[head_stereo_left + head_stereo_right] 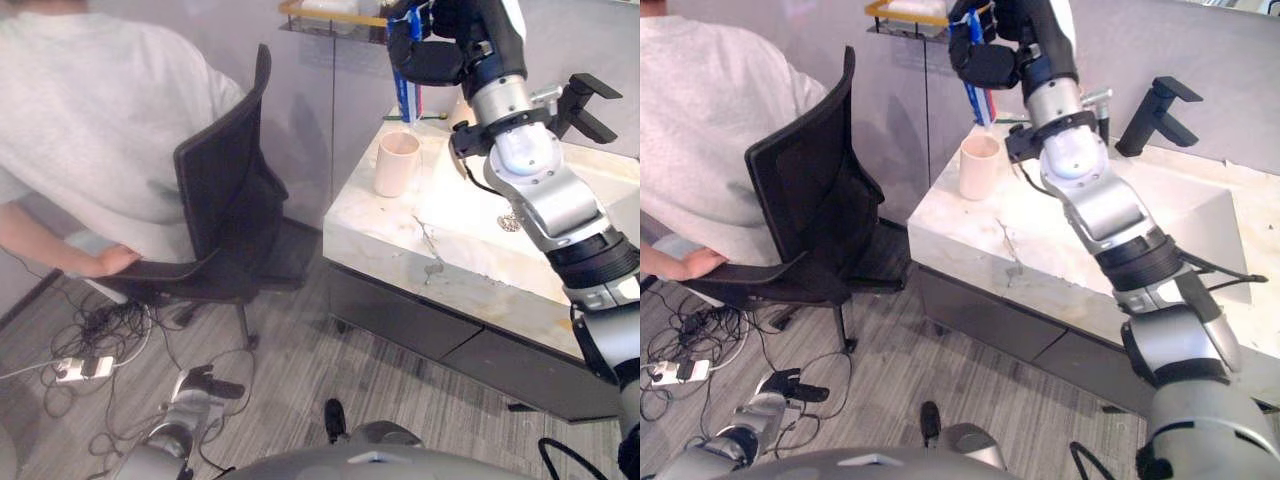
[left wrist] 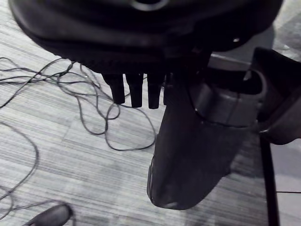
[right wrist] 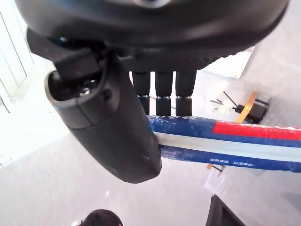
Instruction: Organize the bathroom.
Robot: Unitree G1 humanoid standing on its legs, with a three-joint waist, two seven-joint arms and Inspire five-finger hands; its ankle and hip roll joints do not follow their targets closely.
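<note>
Even, diffuse daylight fills my head views. The pale marble tabletop (image 1: 470,250) shows soft sheen without hard glare. My right wrist view is washed out by bright background; my right hand (image 3: 113,127) looms dark and blurred, as does my left hand (image 2: 188,155).

You've got one beige cup (image 1: 398,162) on one marble counter (image 1: 480,262), one black faucet (image 1: 1159,115), and one blue, red and white toothpaste tube (image 3: 244,143). There's one wire shelf with a yellow rim (image 1: 908,19) on the wall. On the floor side: one black office chair (image 1: 222,205), one person in a grey shirt (image 1: 90,130) sitting in it, and one power strip (image 1: 82,369) among the cables.
</note>
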